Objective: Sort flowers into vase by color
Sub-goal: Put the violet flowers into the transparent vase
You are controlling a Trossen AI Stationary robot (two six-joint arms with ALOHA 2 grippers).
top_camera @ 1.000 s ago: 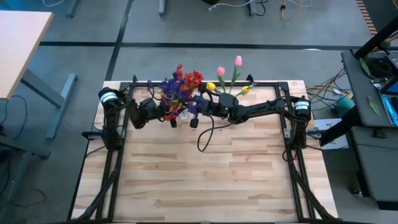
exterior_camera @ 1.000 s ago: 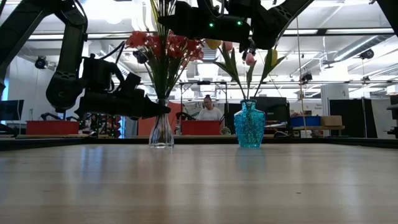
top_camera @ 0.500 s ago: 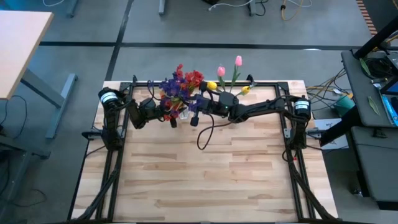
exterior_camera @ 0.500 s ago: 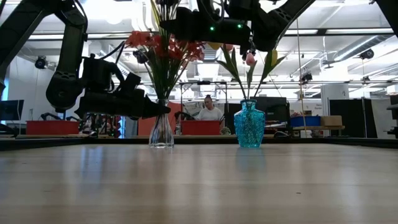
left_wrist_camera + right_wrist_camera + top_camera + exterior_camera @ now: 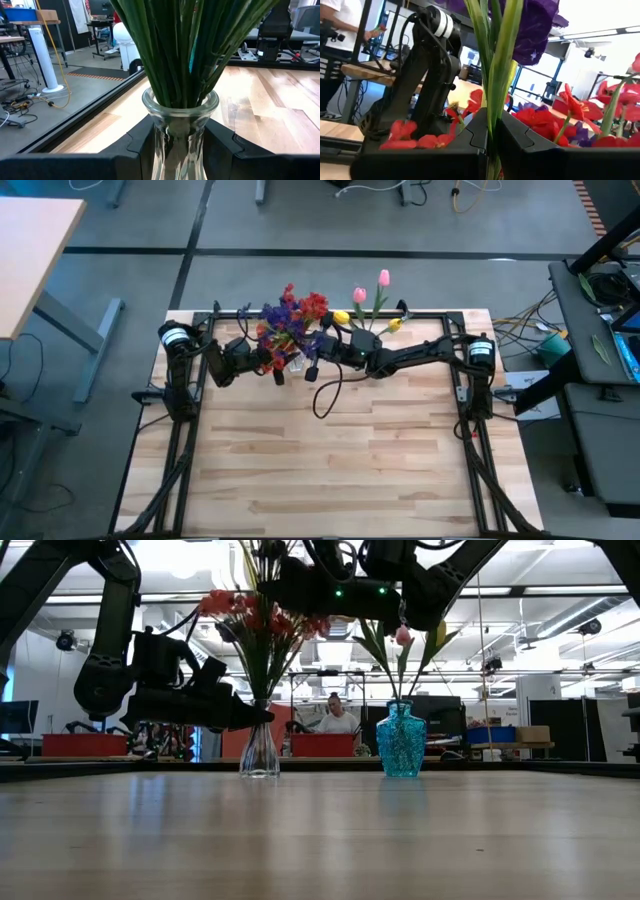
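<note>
The left gripper (image 5: 172,150) brackets the narrow neck of a clear glass vase (image 5: 259,752) near the table's (image 5: 330,460) far edge, its fingers (image 5: 137,145) set against the glass on either side. The vase holds a dense bunch of green stems topped by red clusters (image 5: 228,606) and purple clusters (image 5: 278,320). Above it, the right gripper (image 5: 492,135) is pinched on the green stem of a purple flower (image 5: 532,25) among the red blooms. To the right stands a blue vase (image 5: 401,741) holding pink tulip buds (image 5: 383,278) and yellow tulip buds (image 5: 340,318).
</note>
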